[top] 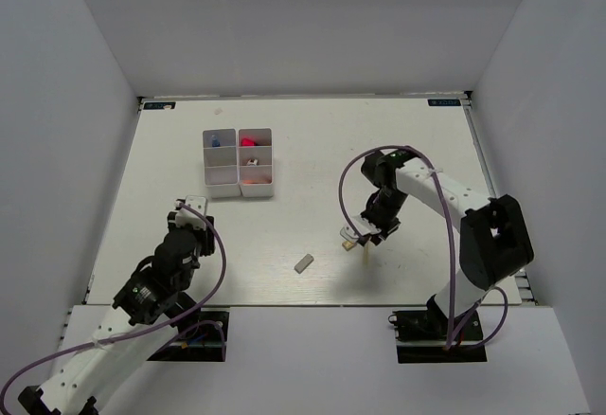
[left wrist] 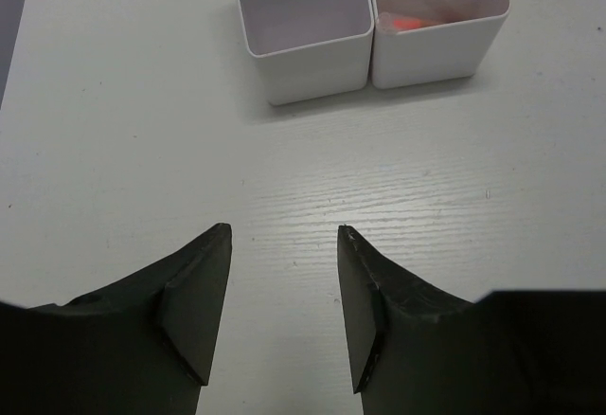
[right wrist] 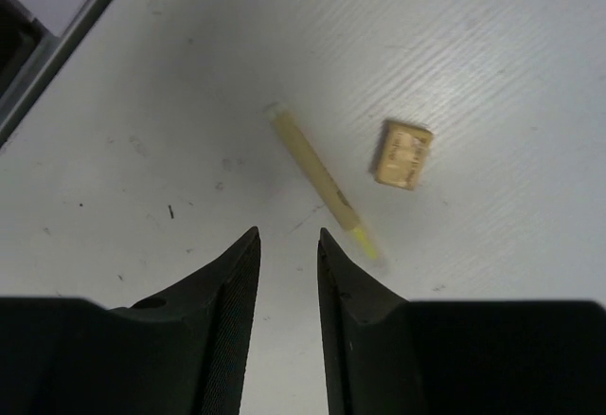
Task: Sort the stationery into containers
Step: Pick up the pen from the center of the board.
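Right arm bent down over table (top: 284, 225); pincer (right wrist: 287, 235) narrowly parted, empty, near pencil (right wrist: 320, 176), eraser (right wrist: 402, 153) beside. Left arm low; pincer (left wrist: 284, 235) parted wider, empty, facing trays (left wrist: 317, 64).

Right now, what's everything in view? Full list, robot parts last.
white trays: two, white, side by side, far left of table
blue item: one, blue, left tray's far compartment
red item: one, red, right tray's far compartment
dark item: one, unclear, right tray's middle compartment
orange item: one, orange, right tray's near compartment
pale yellow stick: one, flat on table by right gripper
tan block: one, beside the stick, apart
grey block: one, near table centre
table: one, white
left gripper: black, open, empty
right gripper: black, open, empty
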